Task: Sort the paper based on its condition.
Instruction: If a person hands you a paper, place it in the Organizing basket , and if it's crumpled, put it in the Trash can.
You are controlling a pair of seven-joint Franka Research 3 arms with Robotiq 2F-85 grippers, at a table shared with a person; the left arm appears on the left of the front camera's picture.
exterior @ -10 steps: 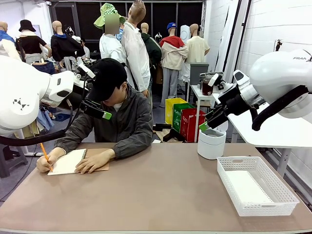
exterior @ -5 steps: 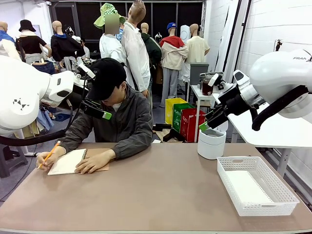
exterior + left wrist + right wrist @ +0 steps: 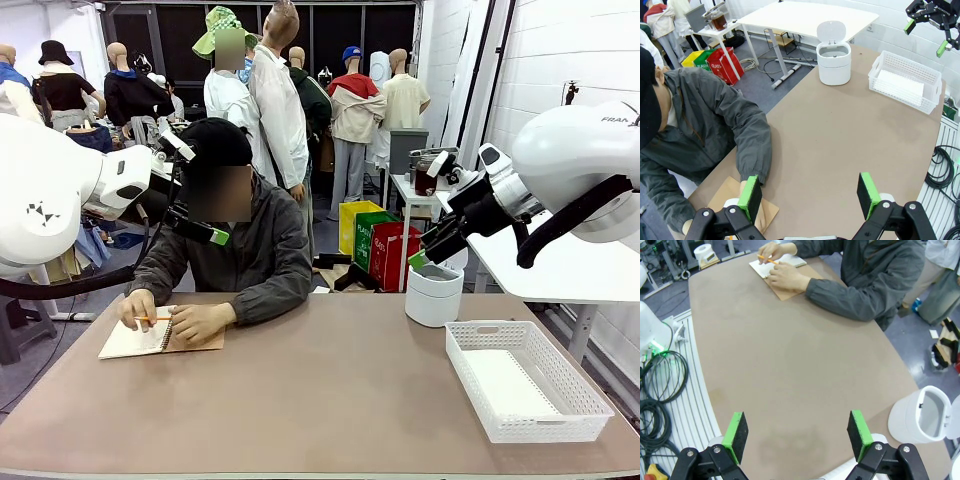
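Note:
A white sheet of paper [image 3: 508, 385] lies flat in the white basket [image 3: 590, 398] at the table's right, also seen as paper [image 3: 900, 88] in the left wrist view. At the far left a person rests both hands on a spiral notebook [image 3: 130, 341] and holds an orange pencil [image 3: 153, 319]. My left gripper [image 3: 196, 190] hangs open high in front of the person, its green pads [image 3: 751, 196] wide apart with nothing between them. My right gripper [image 3: 430, 212] hovers open and empty high to the side of the white bin [image 3: 433, 293].
The bin [image 3: 834, 62] stands at the far right edge with its lid up. The basket [image 3: 932, 80] sits just in front of it. A broad brown stretch of table [image 3: 790, 355] lies between the person's notebook [image 3: 782, 261] and the bin [image 3: 920, 415].
The person has lifted their head and brought the pencil hand from the notebook's left edge onto the page. Neither arm has moved.

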